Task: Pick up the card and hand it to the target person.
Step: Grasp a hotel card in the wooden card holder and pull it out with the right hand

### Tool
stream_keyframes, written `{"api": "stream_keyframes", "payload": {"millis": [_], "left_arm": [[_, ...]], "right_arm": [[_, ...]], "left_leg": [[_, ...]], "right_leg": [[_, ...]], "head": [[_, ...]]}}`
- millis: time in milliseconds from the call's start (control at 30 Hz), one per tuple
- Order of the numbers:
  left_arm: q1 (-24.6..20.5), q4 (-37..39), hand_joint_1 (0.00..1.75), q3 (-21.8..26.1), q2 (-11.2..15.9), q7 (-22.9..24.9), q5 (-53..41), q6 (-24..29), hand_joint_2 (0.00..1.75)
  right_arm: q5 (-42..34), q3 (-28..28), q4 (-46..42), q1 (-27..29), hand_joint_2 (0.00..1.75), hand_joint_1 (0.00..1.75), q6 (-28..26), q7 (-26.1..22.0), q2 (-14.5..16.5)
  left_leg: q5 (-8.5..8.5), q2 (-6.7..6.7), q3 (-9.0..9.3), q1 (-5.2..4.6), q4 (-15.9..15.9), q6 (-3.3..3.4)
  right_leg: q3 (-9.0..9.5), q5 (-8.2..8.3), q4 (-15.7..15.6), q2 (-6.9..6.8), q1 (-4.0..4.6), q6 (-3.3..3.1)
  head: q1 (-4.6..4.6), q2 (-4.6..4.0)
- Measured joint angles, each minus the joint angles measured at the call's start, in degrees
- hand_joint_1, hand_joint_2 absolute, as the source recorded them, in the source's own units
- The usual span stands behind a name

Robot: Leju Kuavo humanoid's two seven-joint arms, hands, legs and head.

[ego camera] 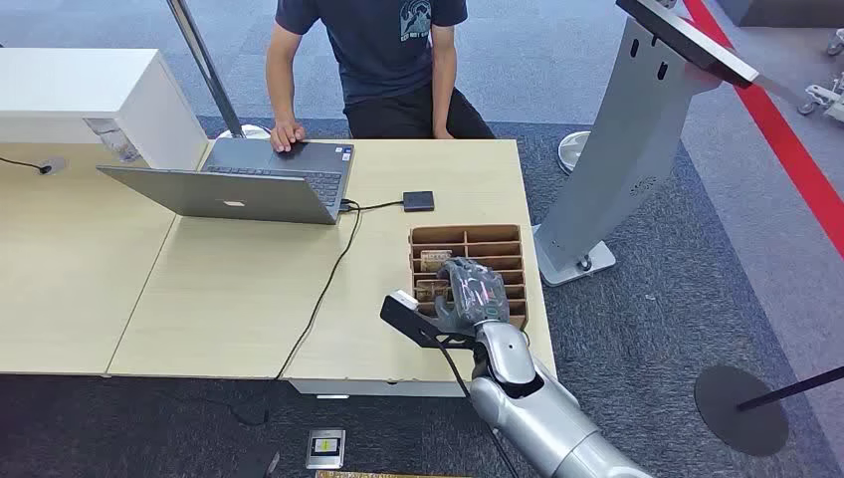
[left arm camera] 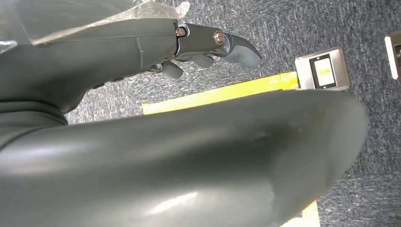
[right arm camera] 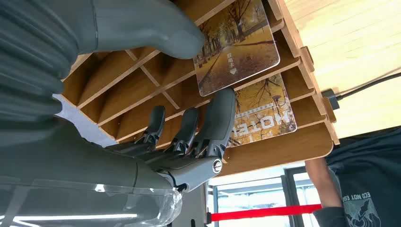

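A light wooden table [ego camera: 229, 289] carries an open laptop [ego camera: 249, 184] at its far side, where a seated person [ego camera: 383, 60] in a dark T-shirt rests a hand [ego camera: 287, 134] on the keyboard edge. A black cable [ego camera: 323, 289] runs from the laptop across the table, and a small black box [ego camera: 418, 200] lies just beyond the wooden slotted rack [ego camera: 468, 239]. The right hand [ego camera: 473, 294] hangs over the near part of that rack, its silver arm coming in from below. From the right wrist, the hand [right arm camera: 189, 142] has its fingers [right arm camera: 217, 118] spread apart and reaching into the slots, the thumb [right arm camera: 156, 28] apart on the other side, holding nothing. The card [right arm camera: 236, 47], printed with autumn trees, stands in a slot between thumb and fingers, touching neither as far as shows. A second card [right arm camera: 262, 111] marked HOTEL sits in the next slot, just beside the fingertips. The left hand [left arm camera: 208, 45] hangs above grey carpet [left arm camera: 283, 28], its fingers nearly straight and holding nothing
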Motion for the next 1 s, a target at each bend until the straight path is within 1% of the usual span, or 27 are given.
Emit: {"api": "stream_keyframes", "payload": {"millis": [367, 633, 1000], "left_arm": [[-0.21, 0.0, 0.0, -0.22, 0.0, 0.07, 0.41, 0.0, 0.0], [-0.27, 0.0, 0.0, -0.24, 0.0, 0.16, 0.83, 0.02, 0.0], [-0.23, 0.0, 0.0, -0.24, 0.0, 0.11, 1.89, 0.25, 0.0]], "right_arm": [[0.49, 0.04, -0.02, -0.22, 1.75, 0.94, 0.32, 0.67, -0.07], [0.9, 0.07, -0.02, -0.25, 1.75, 0.89, 0.57, 0.7, -0.08], [1.72, 0.3, -0.56, -0.16, 1.75, 0.9, 0.55, 0.91, -0.17]], "left_leg": [[0.0, 0.0, 0.01, 0.0, 0.0, 0.0], [0.0, 0.0, 0.02, 0.0, 0.0, 0.0], [0.0, 0.0, 0.01, 0.0, 0.0, 0.0]], "right_leg": [[0.01, 0.0, 0.0, 0.0, 0.0, 0.0], [0.01, 0.0, 0.0, 0.0, 0.0, 0.0], [0.0, 0.0, 0.0, 0.0, 0.0, 0.0]], "head": [[0.0, 0.0], [0.0, 0.0], [0.0, 0.0]]}}
